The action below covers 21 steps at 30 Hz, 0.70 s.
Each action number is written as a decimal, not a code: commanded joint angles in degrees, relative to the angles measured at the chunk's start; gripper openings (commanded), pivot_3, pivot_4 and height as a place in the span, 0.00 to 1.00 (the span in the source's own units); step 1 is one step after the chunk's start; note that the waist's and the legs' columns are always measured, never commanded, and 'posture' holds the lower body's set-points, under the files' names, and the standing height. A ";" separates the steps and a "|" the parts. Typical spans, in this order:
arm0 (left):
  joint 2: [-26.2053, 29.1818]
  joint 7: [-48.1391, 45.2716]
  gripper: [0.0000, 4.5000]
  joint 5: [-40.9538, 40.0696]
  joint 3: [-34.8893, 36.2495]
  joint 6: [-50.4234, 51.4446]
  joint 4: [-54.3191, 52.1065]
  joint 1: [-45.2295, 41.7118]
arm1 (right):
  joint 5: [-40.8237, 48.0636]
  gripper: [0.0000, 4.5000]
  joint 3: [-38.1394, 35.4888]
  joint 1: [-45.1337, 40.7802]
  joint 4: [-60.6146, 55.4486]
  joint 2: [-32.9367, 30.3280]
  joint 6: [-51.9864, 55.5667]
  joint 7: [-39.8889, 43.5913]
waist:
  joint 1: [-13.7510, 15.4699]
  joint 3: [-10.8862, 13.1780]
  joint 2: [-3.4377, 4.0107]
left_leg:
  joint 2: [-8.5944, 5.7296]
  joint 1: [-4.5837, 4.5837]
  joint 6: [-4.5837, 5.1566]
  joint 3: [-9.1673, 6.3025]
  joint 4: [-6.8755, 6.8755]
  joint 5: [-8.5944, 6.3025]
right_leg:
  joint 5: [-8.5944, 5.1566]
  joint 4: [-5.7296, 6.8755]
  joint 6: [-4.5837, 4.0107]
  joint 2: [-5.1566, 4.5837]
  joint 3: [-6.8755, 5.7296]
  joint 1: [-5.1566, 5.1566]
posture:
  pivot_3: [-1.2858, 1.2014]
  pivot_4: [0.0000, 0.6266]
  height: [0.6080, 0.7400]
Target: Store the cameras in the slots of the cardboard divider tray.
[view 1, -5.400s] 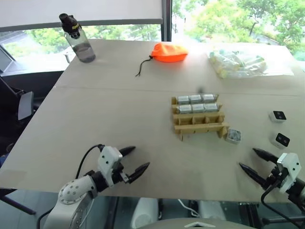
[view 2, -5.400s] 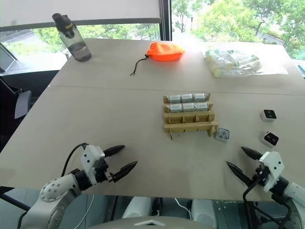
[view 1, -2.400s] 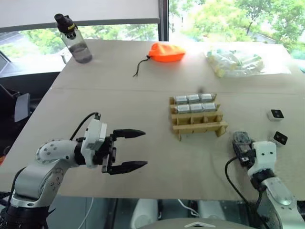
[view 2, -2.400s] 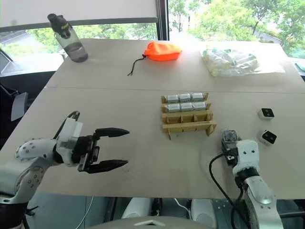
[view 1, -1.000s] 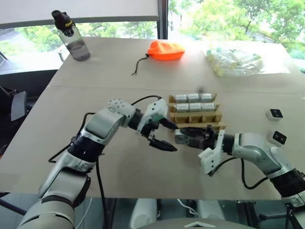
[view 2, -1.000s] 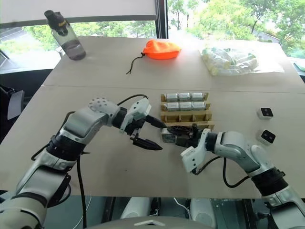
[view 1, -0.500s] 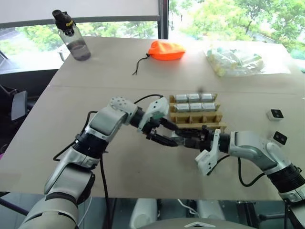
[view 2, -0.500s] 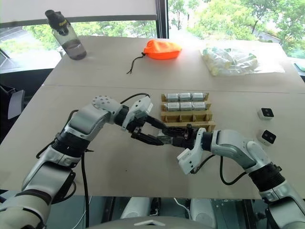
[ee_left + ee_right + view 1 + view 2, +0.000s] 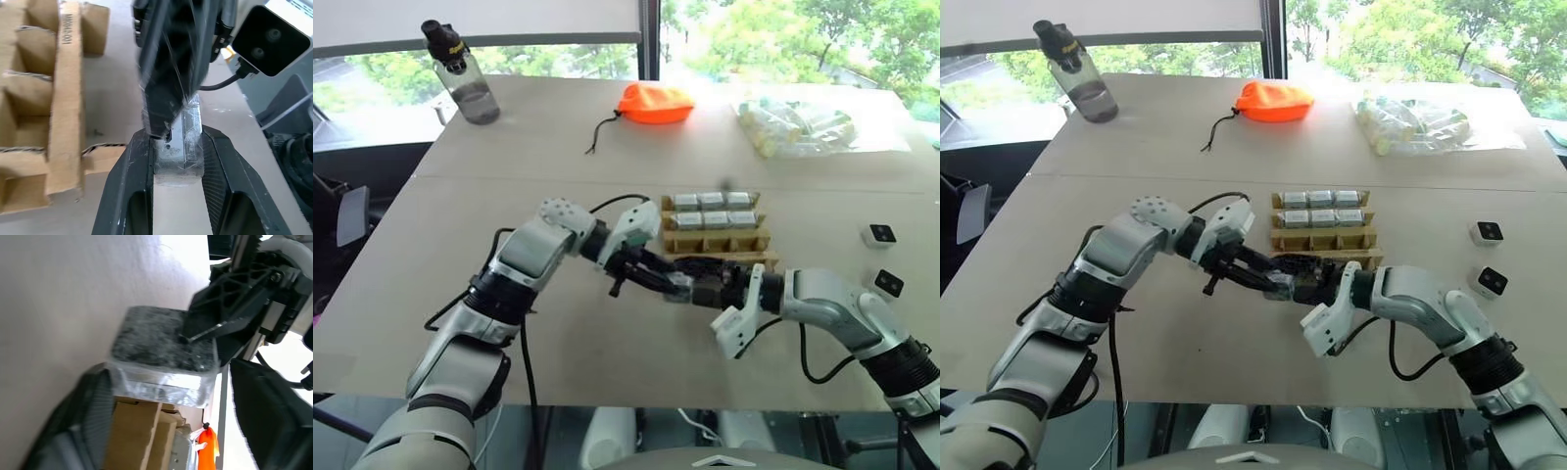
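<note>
One camera (image 9: pixel 178 147), silvery grey, is held above the table (image 9: pixel 558 343) just in front of the cardboard divider tray (image 9: pixel 718 239), pinched between the closed fingers of the left gripper (image 9: pixel 674 285), while the right gripper (image 9: pixel 697 285) meets it from the other side with its fingers spread apart around the block. Beyond them the tray's two far rows each hold three cameras and its near row stands empty. Two more cameras (image 9: pixel 881 235) lie on the table well off to the right.

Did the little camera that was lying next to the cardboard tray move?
Yes. The camera left the table at the cardboard tray's right front corner; it is now held before its left front corner.
</note>
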 commanded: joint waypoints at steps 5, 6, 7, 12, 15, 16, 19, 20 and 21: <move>-2.10 -0.90 0.17 -3.89 5.79 -1.91 0.57 -3.87 | 8.92 0.99 -8.32 8.60 -4.84 -0.28 3.20 -4.85 | 0.20 0.02 -0.04 | 0.01 -0.08 0.00 -0.12 0.03 0.00 | 0.00 -0.01 0.00 -0.08 -0.10 0.01 | 0.52 0.24 0.89; -2.42 -0.83 0.17 -3.71 6.31 -2.81 1.36 -4.37 | 9.97 0.99 -9.09 10.26 -4.99 -0.39 3.74 -5.08 | 0.18 0.02 -0.04 | -0.01 -0.10 0.00 -0.12 0.04 0.00 | 0.00 -0.01 0.00 -0.08 -0.11 0.01 | 0.52 0.24 0.89; -2.77 -0.82 0.17 -3.44 6.87 -4.16 2.21 -4.87 | 11.30 0.99 -10.03 12.17 -5.10 -0.34 4.46 -5.38 | 0.14 0.02 -0.04 | -0.02 -0.07 0.00 -0.10 0.05 0.00 | 0.00 0.00 0.00 -0.09 -0.09 0.02 | 0.52 0.24 0.89; -4.91 3.60 0.17 0.81 8.04 -9.42 10.36 -9.45 | 31.13 0.99 -13.73 26.20 -6.35 0.39 10.06 -2.91 | 0.42 0.03 -0.06 | -0.03 -0.05 0.01 -0.17 0.04 0.00 | 0.00 0.03 0.00 -0.08 -0.19 0.08 | 0.52 0.24 0.89; -6.09 6.05 0.17 5.04 7.17 -15.38 16.02 -11.43 | 47.92 0.99 -14.60 32.71 -14.00 2.56 21.18 -1.61 | 0.12 0.03 -0.06 | -0.06 -0.03 0.01 -0.16 0.04 0.00 | 0.01 0.03 -0.01 -0.08 -0.15 0.09 | 0.52 0.24 0.89; -6.55 6.41 0.17 5.84 7.02 -16.80 17.39 -11.90 | 51.74 0.99 -14.63 34.39 -16.41 3.17 23.31 -1.36 | 0.00 0.04 -0.06 | -0.06 0.01 0.01 -0.15 0.05 0.00 | 0.01 0.03 -0.01 -0.07 -0.13 0.11 | 0.52 0.24 0.89; -8.00 6.06 0.17 6.80 7.03 -18.76 19.94 -12.82 | 62.68 0.99 -14.18 39.80 -22.63 3.99 31.11 -0.28 | 0.00 0.03 -0.07 | -0.05 0.07 0.01 -0.13 0.05 0.00 | 0.01 0.07 -0.01 -0.04 -0.08 0.12 | 0.52 0.24 0.89; -8.45 6.04 0.17 7.15 7.05 -19.27 20.59 -13.09 | 64.62 0.99 -14.50 41.20 -23.80 4.27 32.30 0.05 | 0.10 0.04 -0.07 | -0.04 0.07 0.01 -0.15 0.05 0.00 | 0.01 0.07 -0.01 -0.03 -0.09 0.12 | 0.52 0.24 0.89; -8.87 6.08 0.17 7.52 7.02 -19.79 21.25 -13.35 | 65.71 0.99 -14.96 42.30 -24.47 4.74 32.63 0.33 | 0.15 0.04 -0.07 | -0.03 0.06 0.02 -0.17 0.04 0.00 | 0.01 0.07 -0.01 -0.02 -0.11 0.11 | 0.52 0.24 0.89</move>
